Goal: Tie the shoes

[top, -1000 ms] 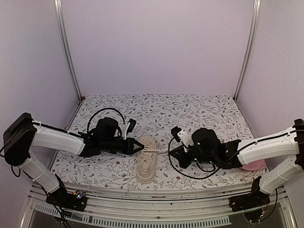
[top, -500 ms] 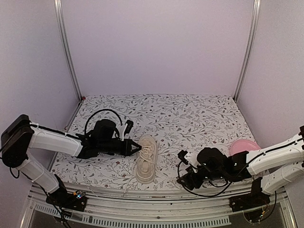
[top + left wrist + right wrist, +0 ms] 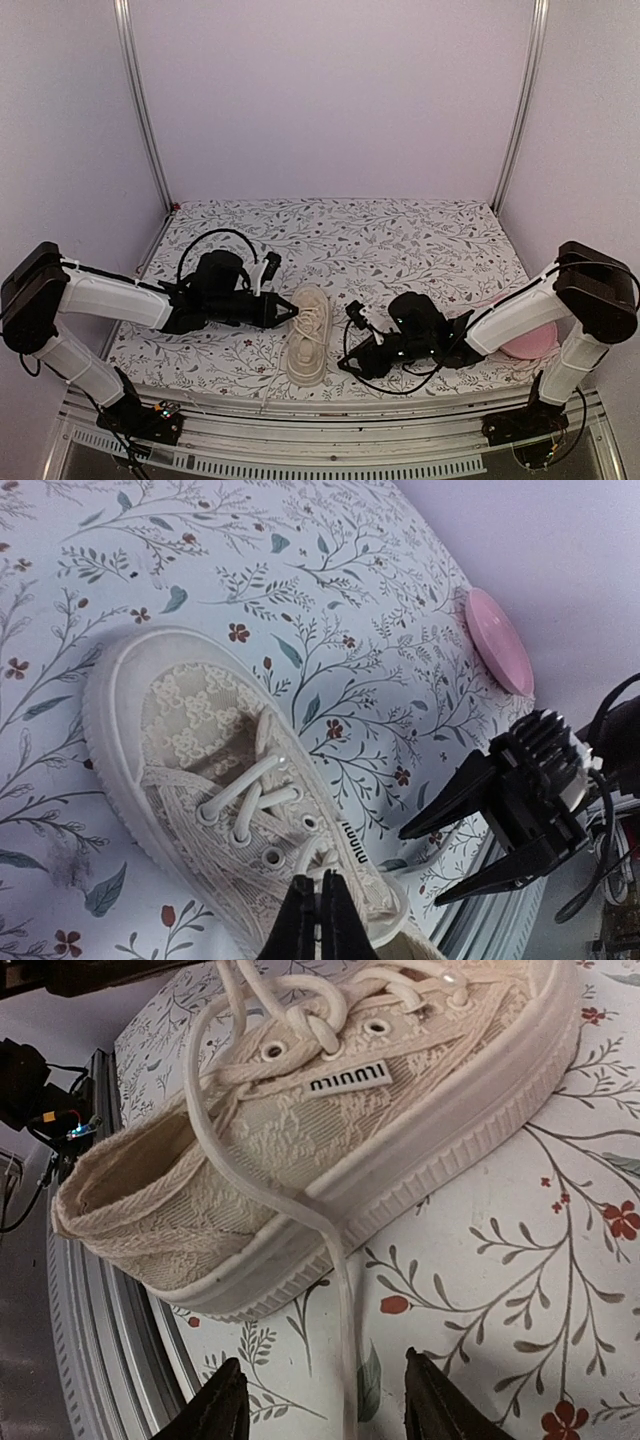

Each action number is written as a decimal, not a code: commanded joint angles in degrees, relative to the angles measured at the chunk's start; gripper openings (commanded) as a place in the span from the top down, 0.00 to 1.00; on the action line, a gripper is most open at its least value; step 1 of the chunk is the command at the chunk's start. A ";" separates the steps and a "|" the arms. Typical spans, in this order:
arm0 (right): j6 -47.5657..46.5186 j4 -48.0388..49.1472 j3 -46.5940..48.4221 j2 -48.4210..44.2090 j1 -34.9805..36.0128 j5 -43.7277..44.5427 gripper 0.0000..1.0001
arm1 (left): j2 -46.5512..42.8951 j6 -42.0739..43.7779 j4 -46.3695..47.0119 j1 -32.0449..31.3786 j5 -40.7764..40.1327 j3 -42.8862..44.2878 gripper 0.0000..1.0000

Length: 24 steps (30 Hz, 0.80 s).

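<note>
The cream shoe [image 3: 306, 338] lies on the floral cloth with its toe pointing away, and its side shows large in the right wrist view [image 3: 330, 1150]. My left gripper [image 3: 291, 312] sits over the eyelets, shut on the white lace at the knot [image 3: 318, 905]. My right gripper [image 3: 346, 366] is low on the cloth just right of the heel, open. One loose lace [image 3: 345, 1340] trails off the shoe onto the cloth and runs between its fingertips [image 3: 325, 1400] without being held. The left wrist view shows the same open right gripper [image 3: 420, 868].
A pink plate [image 3: 532, 347] lies at the right, partly behind my right arm, and appears as well in the left wrist view [image 3: 497, 640]. The table's metal front rail [image 3: 330, 402] runs close behind the shoe's heel [image 3: 85, 1260].
My right gripper opened, let go of the lace, swung back toward the front edge, then came left to the shoe's heel. The left gripper stayed shut at the knot.
</note>
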 commanded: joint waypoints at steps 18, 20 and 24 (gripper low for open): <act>-11.27 5.98 9.22 15.49 -0.94 -4.16 0.78 | 0.57 2.21 -1.47 0.85 1.18 3.78 1.00; -11.06 6.40 8.68 14.58 -0.93 -3.10 0.93 | 0.42 2.32 -1.57 0.90 0.94 3.76 1.00; -9.19 6.94 6.88 9.78 -1.16 0.35 0.98 | 0.00 2.61 -1.52 0.97 0.52 3.65 1.00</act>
